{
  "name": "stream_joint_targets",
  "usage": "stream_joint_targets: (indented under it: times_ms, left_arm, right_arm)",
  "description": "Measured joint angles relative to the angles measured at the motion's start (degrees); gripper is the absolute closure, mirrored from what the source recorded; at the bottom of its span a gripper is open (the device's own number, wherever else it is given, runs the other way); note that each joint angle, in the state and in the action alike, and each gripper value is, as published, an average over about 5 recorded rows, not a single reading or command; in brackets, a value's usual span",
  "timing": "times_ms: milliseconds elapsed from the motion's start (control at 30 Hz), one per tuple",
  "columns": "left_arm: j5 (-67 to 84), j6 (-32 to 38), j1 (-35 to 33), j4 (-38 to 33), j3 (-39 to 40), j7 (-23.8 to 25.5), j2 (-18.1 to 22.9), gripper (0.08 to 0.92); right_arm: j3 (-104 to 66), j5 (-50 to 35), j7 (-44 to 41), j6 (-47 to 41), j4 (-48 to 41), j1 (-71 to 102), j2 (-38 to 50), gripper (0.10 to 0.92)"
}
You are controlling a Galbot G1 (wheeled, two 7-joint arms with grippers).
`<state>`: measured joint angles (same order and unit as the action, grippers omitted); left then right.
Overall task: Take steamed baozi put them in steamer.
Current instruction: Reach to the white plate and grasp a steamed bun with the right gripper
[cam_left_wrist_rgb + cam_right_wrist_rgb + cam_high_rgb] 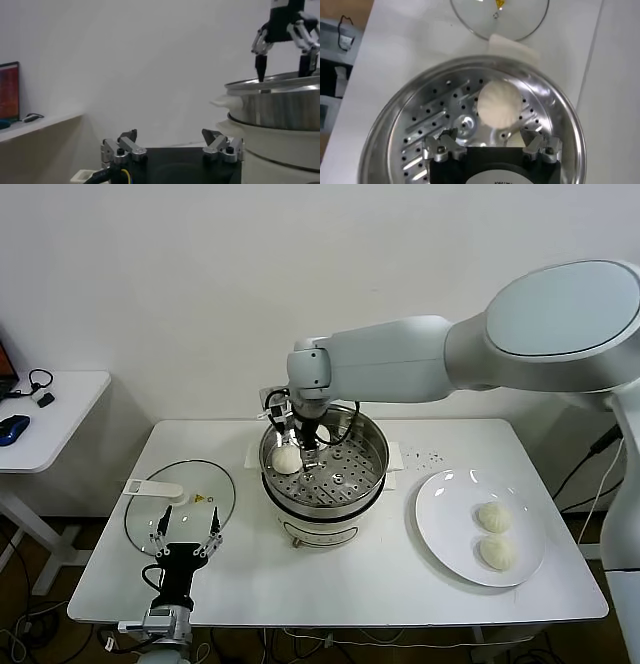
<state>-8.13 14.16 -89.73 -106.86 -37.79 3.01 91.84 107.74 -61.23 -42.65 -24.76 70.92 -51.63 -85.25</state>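
Over the steamer (325, 474), right tool (299, 446) spread and empty, two baozi (287, 459) on the perforated tray beneath it, two baozi (494, 517) on the plate (440, 529), left tool (184, 531) spread above the tabletop (330, 584) beside the glass lid (185, 489)

The right gripper (492, 150) hides part of the steamer (560, 120) tray; its fingertips are cut off.

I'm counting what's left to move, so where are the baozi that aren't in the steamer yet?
In the head view, two baozi sit side by side on the white plate, on the robot's right of the steamer.
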Motion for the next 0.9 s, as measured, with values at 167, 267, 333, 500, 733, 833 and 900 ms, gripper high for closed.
stream_joint_targets:
  times_ms: [167, 267, 333, 500, 733, 833, 900]
  left_arm:
    - [-0.1, 0.0, -0.3, -0.3, -0.1, 0.0, 0.0, 0.177]
    - [-0.1, 0.0, -0.4, -0.4, -0.1, 0.0, 0.0, 0.177]
    - [-0.1, 0.0, -0.4, -0.5, 0.0, 0.0, 0.0, 0.177]
    - [-0.3, 0.0, -0.5, -0.5, 0.1, 0.0, 0.0, 0.177]
    - [-0.8, 0.1, -0.5, -0.1, 0.2, 0.0, 0.1, 0.177]
    - [-1.1, 0.1, -0.6, 0.1, 0.2, 0.0, 0.2, 0.177]
    - [-1.4, 0.1, -0.6, 0.1, 0.2, 0.0, 0.3, 0.177]
  right_arm:
    - [1.5, -0.3, 0.0, -0.5, 3.6, -3.0, 3.3, 0.203]
    - [2.5, -0.3, -0.2, -0.7, 5.9, -4.9, 5.6, 0.203]
    - [3.3, -0.2, -0.3, -0.7, 7.4, -6.2, 7.3, 0.203]
    - [5.4, 0.5, -1.2, 0.1, 11.1, -9.2, 12.3, 0.203]
    - [9.1, 3.4, -4.1, 3.8, 13.6, -11.8, 19.9, 0.203]
    - [10.6, 5.3, -5.7, 5.8, 14.1, -12.1, 23.2, 0.203]
    - [11.5, 6.6, -6.9, 7.1, 14.3, -12.1, 25.4, 0.203]
